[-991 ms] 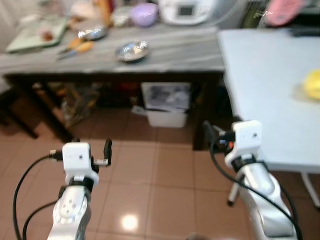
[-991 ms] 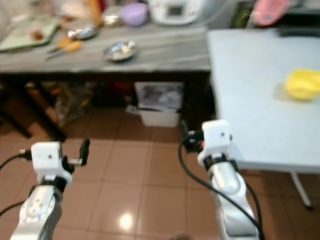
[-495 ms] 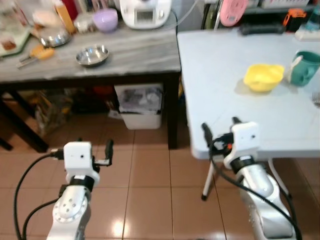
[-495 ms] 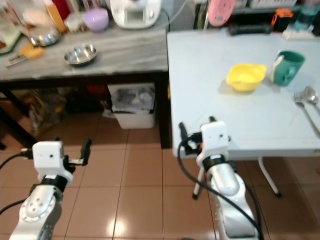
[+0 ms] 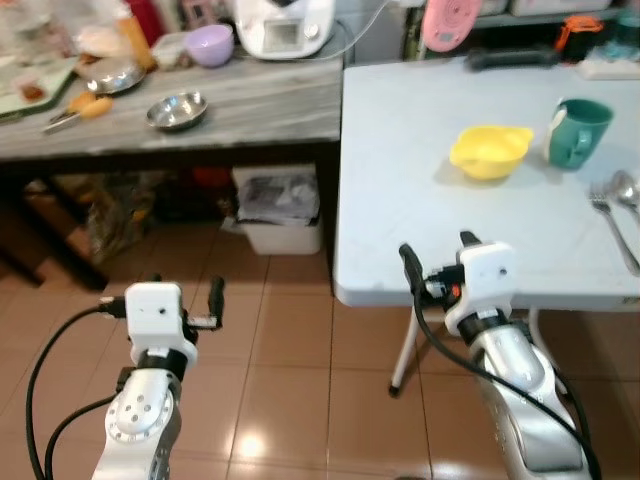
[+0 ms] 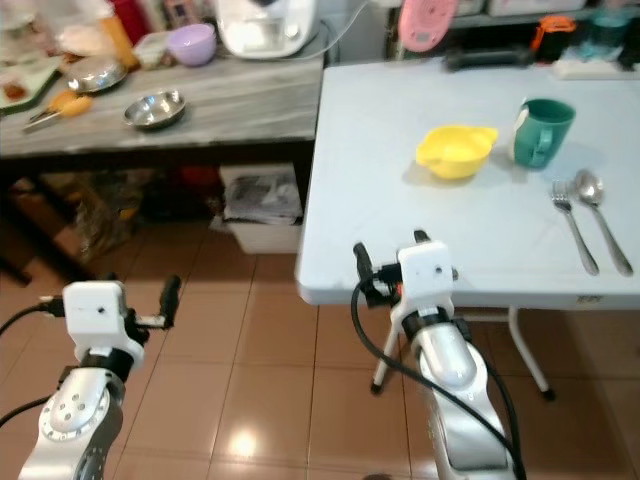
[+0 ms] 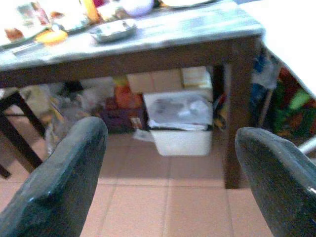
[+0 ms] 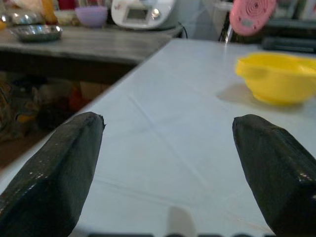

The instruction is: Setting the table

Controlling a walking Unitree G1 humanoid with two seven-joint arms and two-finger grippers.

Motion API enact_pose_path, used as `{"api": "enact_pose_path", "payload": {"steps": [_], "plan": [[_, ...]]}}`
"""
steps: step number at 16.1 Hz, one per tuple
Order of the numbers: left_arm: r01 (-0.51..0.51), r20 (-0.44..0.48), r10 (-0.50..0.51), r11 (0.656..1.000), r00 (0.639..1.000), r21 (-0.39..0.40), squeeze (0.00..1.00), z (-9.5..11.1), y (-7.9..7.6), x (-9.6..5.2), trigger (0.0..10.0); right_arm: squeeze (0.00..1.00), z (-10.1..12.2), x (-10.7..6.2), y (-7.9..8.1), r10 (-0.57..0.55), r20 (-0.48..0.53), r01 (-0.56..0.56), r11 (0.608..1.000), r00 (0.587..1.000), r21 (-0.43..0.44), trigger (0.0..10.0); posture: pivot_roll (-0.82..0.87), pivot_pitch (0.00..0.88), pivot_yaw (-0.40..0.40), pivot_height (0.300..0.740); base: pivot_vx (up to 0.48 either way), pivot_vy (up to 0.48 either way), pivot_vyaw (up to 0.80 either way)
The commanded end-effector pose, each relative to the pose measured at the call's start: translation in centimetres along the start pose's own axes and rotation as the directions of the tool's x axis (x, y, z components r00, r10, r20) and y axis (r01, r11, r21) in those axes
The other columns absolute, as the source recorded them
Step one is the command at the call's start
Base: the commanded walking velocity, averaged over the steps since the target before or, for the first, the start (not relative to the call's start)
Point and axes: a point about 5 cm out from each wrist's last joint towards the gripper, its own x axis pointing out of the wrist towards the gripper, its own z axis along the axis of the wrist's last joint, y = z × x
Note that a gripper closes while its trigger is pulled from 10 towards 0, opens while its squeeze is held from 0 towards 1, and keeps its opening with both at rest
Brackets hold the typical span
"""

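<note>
A white folding table (image 6: 400,230) stands ahead on the right. On it are a yellow bowl (image 6: 455,152), a green mug (image 6: 541,131), and a fork (image 6: 575,222) beside a spoon (image 6: 603,215). My right gripper (image 6: 390,252) is open and empty, held level at the table's near edge by its front left corner. Its wrist view looks across the tabletop at the yellow bowl (image 8: 279,76). My left gripper (image 5: 185,292) is open and empty over the tiled floor, left of the table, with both fingers (image 7: 59,182) spread wide.
A grey counter (image 5: 250,105) on dark legs stands to the left, carrying a steel bowl (image 5: 177,110), a purple bowl (image 5: 211,44), a white appliance (image 5: 283,25) and clutter. A white bin (image 5: 280,210) sits under it. The table's metal leg (image 5: 403,350) reaches the floor.
The whole view has swung from the counter toward the white table, bringing the bowl, mug, fork and spoon into sight. Both grippers keep the same open pose.
</note>
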Motion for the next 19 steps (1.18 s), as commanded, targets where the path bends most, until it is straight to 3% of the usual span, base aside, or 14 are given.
{"api": "enact_pose_path", "payload": {"steps": [1,16,19], "plan": [[-0.010,-0.001,0.010,1.000,1.000,0.012,0.00,0.03,0.33,0.03,10.0,0.00,0.12,0.03,0.11,0.000,0.007,0.000,1.000,1.000,-0.003,10.0,-0.25,0.137,0.114,0.740,0.000,-0.247,0.00],[0.016,-0.012,-0.016,1.000,1.000,0.003,0.00,-0.32,-0.16,0.24,10.0,0.00,0.06,-0.10,0.01,-0.012,0.010,0.012,1.000,1.000,-0.007,10.0,-0.26,0.141,0.123,0.740,0.000,-0.272,0.00],[0.024,0.004,-0.024,1.000,1.000,-0.017,0.00,-0.16,-0.32,0.34,10.0,0.00,0.13,-0.06,-0.06,-0.016,0.012,0.016,1.000,1.000,-0.008,10.0,-0.26,0.141,0.122,0.740,0.000,0.000,0.00]]}}
